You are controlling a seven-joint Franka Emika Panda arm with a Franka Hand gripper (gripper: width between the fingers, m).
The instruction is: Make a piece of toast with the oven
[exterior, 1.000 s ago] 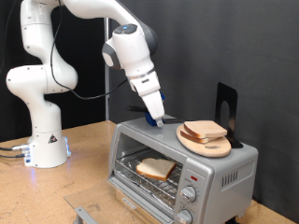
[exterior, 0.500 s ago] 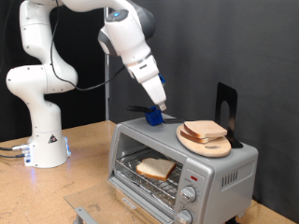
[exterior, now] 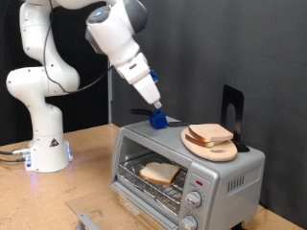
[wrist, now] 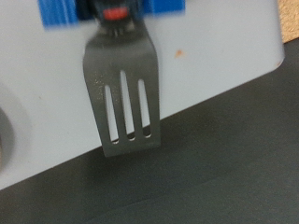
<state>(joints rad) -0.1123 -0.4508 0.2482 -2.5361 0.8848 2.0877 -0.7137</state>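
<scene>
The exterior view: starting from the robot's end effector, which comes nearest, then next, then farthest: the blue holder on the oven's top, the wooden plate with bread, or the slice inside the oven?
1. Blue holder: right at the end effector, on the oven top's left end.
2. Wooden plate: to the right, on the oven's top.
3. Slice inside the oven: below, on the rack.

1. My arm [exterior: 43,86] is white.
2. The oven [exterior: 187,168] is silver-grey.
3. The toast [exterior: 159,172] inside is pale with a tan crust.
4. My spatula [wrist: 120,93] is dark grey and slotted, on a blue holder [exterior: 157,120].
</scene>
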